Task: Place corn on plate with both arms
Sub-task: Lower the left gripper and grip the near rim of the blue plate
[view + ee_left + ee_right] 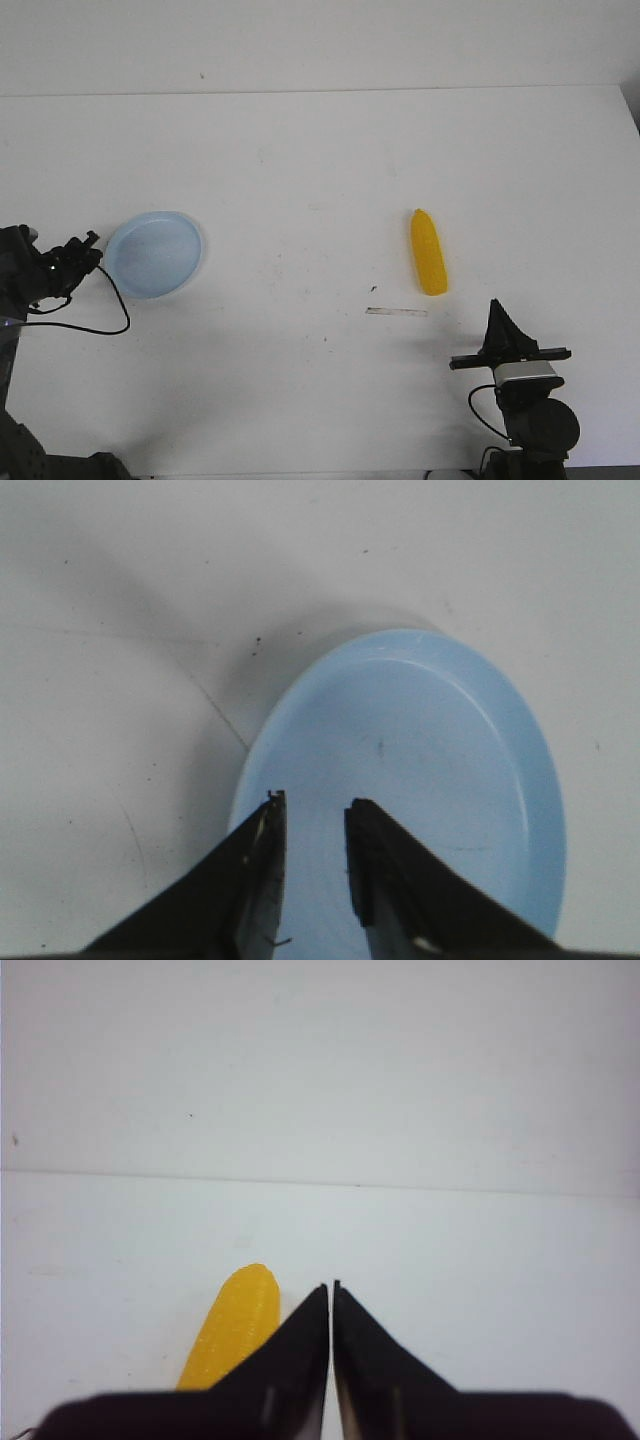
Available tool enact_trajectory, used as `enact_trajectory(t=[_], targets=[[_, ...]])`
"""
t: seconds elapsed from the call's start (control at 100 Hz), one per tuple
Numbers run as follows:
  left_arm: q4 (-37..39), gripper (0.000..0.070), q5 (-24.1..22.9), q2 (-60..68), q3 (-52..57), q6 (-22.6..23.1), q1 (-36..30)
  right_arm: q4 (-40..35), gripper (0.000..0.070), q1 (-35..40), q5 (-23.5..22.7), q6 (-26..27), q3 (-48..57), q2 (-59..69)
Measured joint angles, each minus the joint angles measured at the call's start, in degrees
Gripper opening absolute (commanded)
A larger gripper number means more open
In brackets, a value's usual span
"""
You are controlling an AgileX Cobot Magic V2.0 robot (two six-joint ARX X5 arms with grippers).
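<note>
The yellow corn [428,253] lies on the white table right of centre, its tapered end pointing away from me. The pale blue plate [153,254] sits at the left. My left gripper [88,245] is at the plate's left rim. In the left wrist view it [313,802] is open a little and empty, with its tips over the near part of the plate [430,740]. My right gripper [497,305] is near the table's front, to the right of the corn and nearer than it. In the right wrist view it [331,1283] is shut and empty, with the corn [235,1325] beside one finger.
A thin pale strip [396,311] lies on the table just in front of the corn. A black cable [105,325] loops from the left arm onto the table below the plate. The table's far edge [320,92] meets a white wall.
</note>
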Motion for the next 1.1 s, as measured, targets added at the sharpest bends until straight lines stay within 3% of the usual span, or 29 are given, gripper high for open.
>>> enact_trajectory(t=[0.08, 0.19, 0.66, 0.7, 0.86, 0.93, 0.979, 1.099], targets=[[0.02, 0.0189, 0.00, 2.32, 0.00, 0.00, 0.00, 0.00, 0.0009, 0.00, -0.02, 0.00, 0.00, 0.00], [0.00, 0.0290, 0.00, 5.14, 0.02, 0.00, -0.04, 0.00, 0.0009, 0.00, 0.00, 0.00, 0.00, 0.00], [0.81, 0.0272, 0.39, 8.85, 0.28, 0.22, -1.92, 0.00, 0.0009, 0.00, 0.00, 0.00, 0.00, 0.00], [0.92, 0.0257, 0.33, 9.03, 0.46, 0.24, -2.14, 0.00, 0.0008, 0.00, 0.00, 0.00, 0.00, 0.00], [0.63, 0.0071, -0.07, 9.38, 0.48, 0.31, -2.45, 0.00, 0.0009, 0.00, -0.02, 0.00, 0.00, 0.00], [0.50, 0.0058, -0.46, 9.53, 0.48, 0.33, -2.40, 0.00, 0.0009, 0.00, 0.00, 0.00, 0.00, 0.00], [0.46, 0.0000, -0.46, 9.60, 0.46, 0.46, -2.40, 0.00, 0.0008, 0.00, 0.00, 0.00, 0.00, 0.00], [0.42, 0.0001, -0.48, 9.60, 0.48, 0.55, -2.43, 0.00, 0.0009, 0.00, 0.00, 0.00, 0.00, 0.00]])
